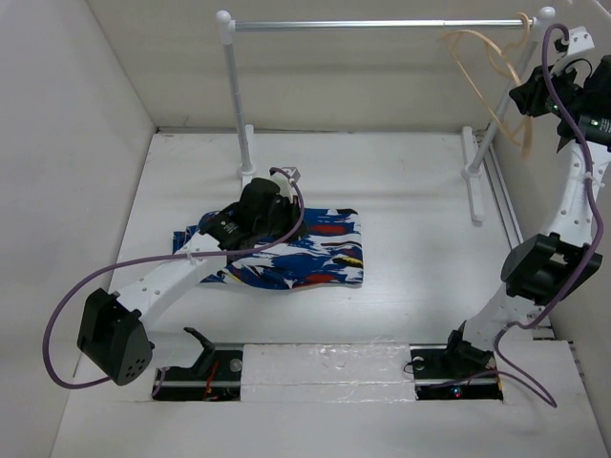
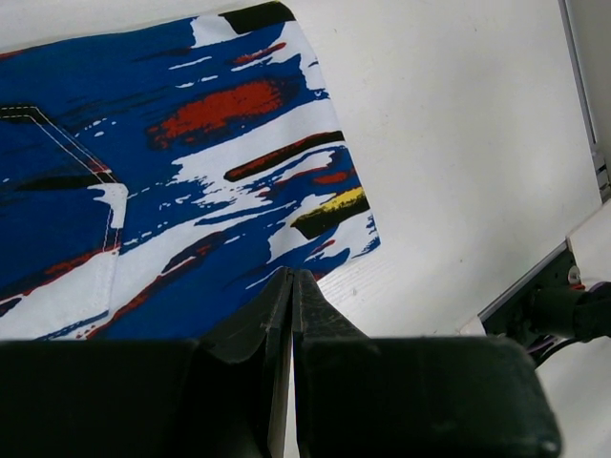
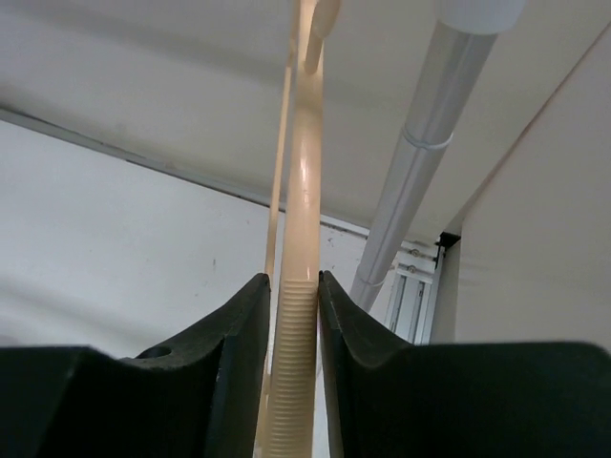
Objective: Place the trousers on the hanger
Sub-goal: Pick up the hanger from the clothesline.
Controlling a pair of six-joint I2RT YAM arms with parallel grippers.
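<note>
The trousers [image 1: 320, 250], in a blue, white and red print, lie flat in the middle of the table. My left gripper [image 1: 265, 215] hovers over them. In the left wrist view this gripper [image 2: 291, 279] is shut with nothing between its fingers, and its tips sit over the near edge of the trousers [image 2: 191, 143]. The light-tan hanger [image 1: 522, 132] hangs from the right end of the rail. My right gripper [image 1: 527, 95] is raised to it. The right wrist view shows that gripper [image 3: 294, 279] shut on the ribbed arm of the hanger [image 3: 304, 191].
A silver rail [image 1: 382, 24] on white posts [image 1: 236, 105] spans the back of the table, and one post [image 3: 420, 162] stands just right of the held hanger. White walls close in on the left, back and right. The arm bases are at the near edge.
</note>
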